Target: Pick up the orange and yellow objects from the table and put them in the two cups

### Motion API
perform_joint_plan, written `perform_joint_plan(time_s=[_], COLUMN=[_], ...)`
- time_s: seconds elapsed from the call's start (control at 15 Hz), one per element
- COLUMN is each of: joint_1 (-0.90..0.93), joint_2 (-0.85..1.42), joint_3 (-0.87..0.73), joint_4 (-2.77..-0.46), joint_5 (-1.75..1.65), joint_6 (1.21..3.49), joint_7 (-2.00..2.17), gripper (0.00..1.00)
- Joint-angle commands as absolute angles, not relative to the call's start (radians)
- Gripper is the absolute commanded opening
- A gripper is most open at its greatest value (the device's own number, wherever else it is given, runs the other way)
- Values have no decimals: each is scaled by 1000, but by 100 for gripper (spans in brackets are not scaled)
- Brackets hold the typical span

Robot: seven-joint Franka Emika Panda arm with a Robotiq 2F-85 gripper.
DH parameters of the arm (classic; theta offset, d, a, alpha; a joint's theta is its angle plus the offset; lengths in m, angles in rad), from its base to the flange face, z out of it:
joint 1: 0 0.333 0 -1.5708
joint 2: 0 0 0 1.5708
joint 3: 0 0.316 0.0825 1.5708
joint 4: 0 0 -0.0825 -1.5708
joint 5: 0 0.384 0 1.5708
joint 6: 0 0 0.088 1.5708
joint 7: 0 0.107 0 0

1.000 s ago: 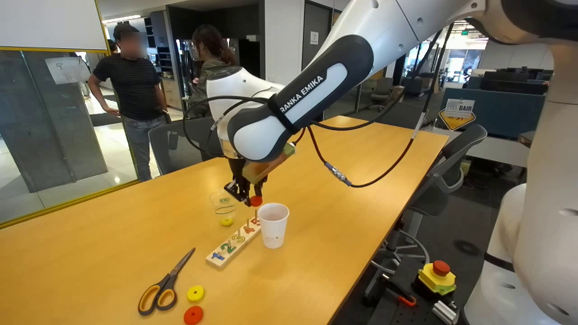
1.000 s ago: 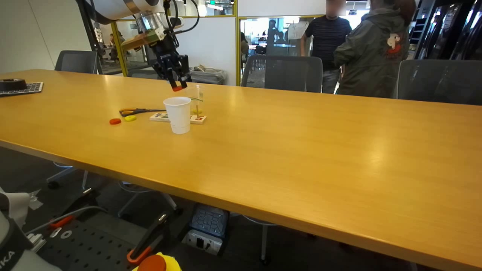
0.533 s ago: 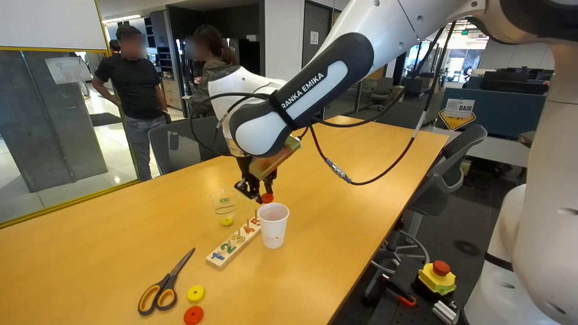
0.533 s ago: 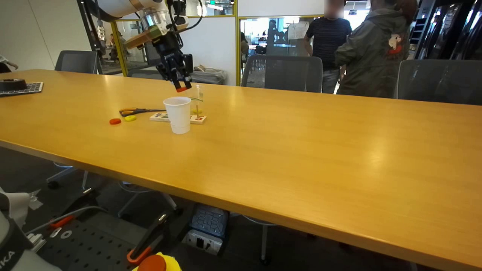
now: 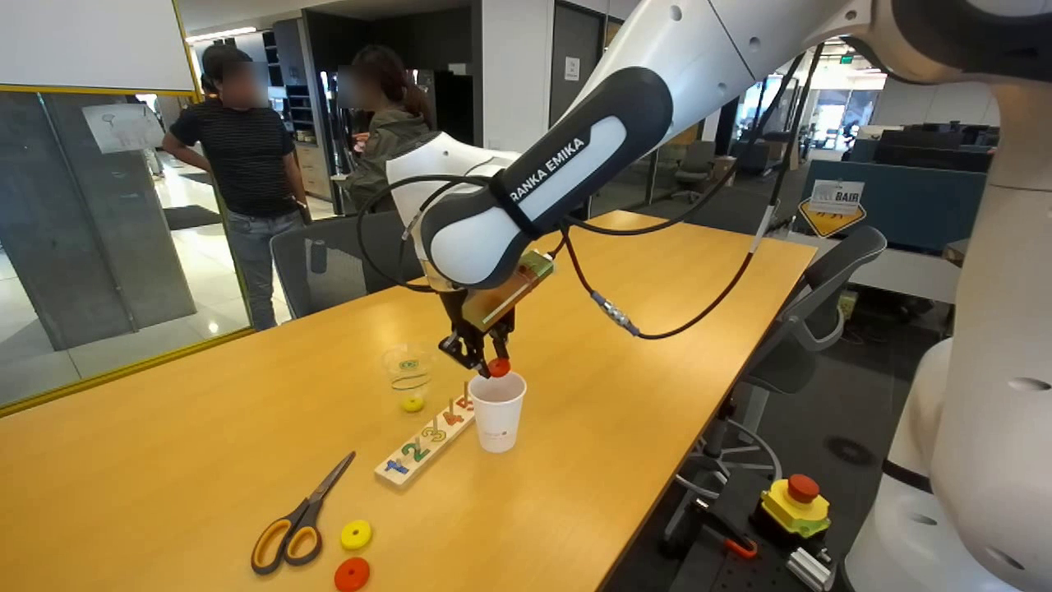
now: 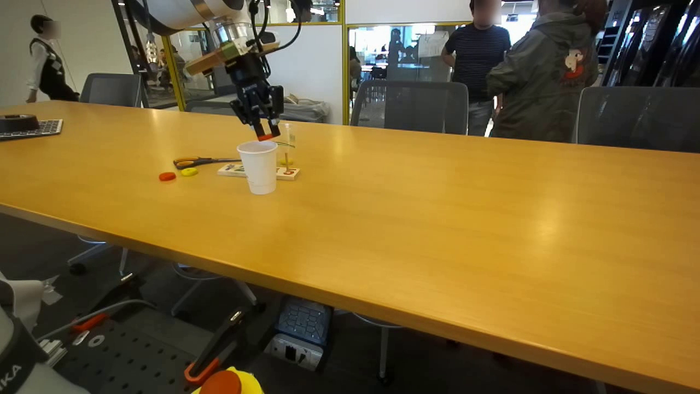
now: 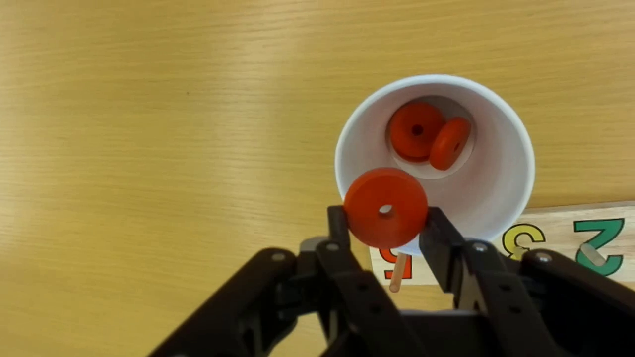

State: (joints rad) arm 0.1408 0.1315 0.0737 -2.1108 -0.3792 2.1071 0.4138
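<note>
My gripper [image 7: 386,218] is shut on a red-orange disc [image 7: 382,191], one fingertip on each side. In an exterior view the held disc [image 5: 499,367] is just above the back rim of the white cup [image 5: 497,419]. In the wrist view it overlaps the near rim of the white cup [image 7: 511,173], where at least two red-orange discs [image 7: 414,129] lie at the bottom, one tilted. The clear cup [image 5: 408,374] stands behind the pegged board, with a yellow disc [image 5: 412,404] at its bottom. A yellow disc [image 5: 356,534] and a red-orange disc [image 5: 352,574] lie on the table.
A wooden board with pegs and numbers [image 5: 427,444] lies beside the white cup, close to its base. Yellow-handled scissors [image 5: 300,522] lie near the loose discs. A keyboard [image 6: 49,127] with a dark object is at the table's far end in an exterior view.
My gripper has carried the red-orange disc away from the clear cup's side to above the white cup's rim, and has come down slightly. The cups and loose discs have not moved.
</note>
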Motion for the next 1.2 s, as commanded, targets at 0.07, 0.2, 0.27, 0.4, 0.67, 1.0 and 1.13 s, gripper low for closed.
perform_joint_plan(time_s=[0.07, 0.2, 0.27, 0.4, 0.67, 1.0, 1.13], joint_1=[133, 133, 136, 143, 166, 220, 245], joint_2=[137, 132, 128, 121, 123, 166, 188], joint_3=[77, 79, 83, 92, 138, 186, 191], joint_4=[-2082, -2084, -2082, -2080, -2086, -2073, -2076], joint_5=[-294, -263, -247, -224, -135, -30, -28], joint_6=[2085, 2097, 2098, 2109, 2158, 2162, 2197], joint_7=[347, 329, 323, 313, 272, 392, 496], gripper=[74, 89, 96, 100, 100, 100, 100])
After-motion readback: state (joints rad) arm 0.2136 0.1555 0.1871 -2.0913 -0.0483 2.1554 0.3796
